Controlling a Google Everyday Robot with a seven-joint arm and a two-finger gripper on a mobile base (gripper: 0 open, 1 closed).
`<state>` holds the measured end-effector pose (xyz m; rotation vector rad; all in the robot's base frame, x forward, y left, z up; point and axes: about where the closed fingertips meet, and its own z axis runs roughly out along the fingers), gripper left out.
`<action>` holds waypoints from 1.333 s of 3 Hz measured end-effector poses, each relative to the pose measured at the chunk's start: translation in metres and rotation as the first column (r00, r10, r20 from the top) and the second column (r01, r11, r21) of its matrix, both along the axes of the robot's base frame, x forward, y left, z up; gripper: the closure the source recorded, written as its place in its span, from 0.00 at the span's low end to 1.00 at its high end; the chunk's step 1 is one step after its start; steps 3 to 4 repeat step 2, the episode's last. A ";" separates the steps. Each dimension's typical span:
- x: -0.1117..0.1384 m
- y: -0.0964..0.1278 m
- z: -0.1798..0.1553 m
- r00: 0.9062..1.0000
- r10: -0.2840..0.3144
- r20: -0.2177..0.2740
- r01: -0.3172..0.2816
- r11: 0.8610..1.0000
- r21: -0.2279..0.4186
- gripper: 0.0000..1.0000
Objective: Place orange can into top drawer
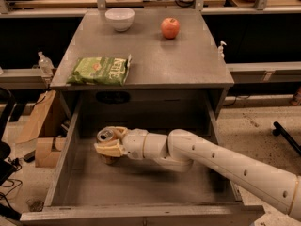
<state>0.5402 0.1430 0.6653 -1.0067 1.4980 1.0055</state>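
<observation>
You see the orange can (104, 135) inside the top drawer (141, 186), in the left half of the drawer and nearer its back than its front panel. Its silver top with the pull tab faces up and a little toward the camera, so the can stands roughly upright. Whether its base touches the drawer floor, you cannot tell, because the lower body is mostly hidden.

The end effector (108, 148) is down in the drawer with it, its 2 tan fingers (104, 149) opening around the middle of the can, 1 on each side, so it is letting go of the can. The white arm (225, 166) reaches in from the lower right, crossing over the drawer's right wall and lying low above the drawer floor.

The drawer is pulled fully out toward you, and it is as wide as the cabinet behind it.

Above the drawer, the grey worktop (160, 55) carries 3 things. A green chip bag (99, 70) lies flat at the front left corner. A white bowl (119, 19) sits at the back, left of centre. A red apple (170, 28) sits at the back, right of centre, well apart from the bowl.

On the floor to the left of the drawer you see a brown cardboard box (44, 150).
</observation>
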 end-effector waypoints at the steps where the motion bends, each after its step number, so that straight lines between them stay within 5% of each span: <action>1: -0.001 0.002 0.001 1.000 0.004 0.000 -0.004 1.000 0.001 0.09; 2: -0.001 0.003 0.001 1.000 0.006 0.001 -0.006 1.000 0.001 0.00; 4: -0.001 0.003 0.001 1.000 0.006 0.001 -0.006 1.000 0.001 0.00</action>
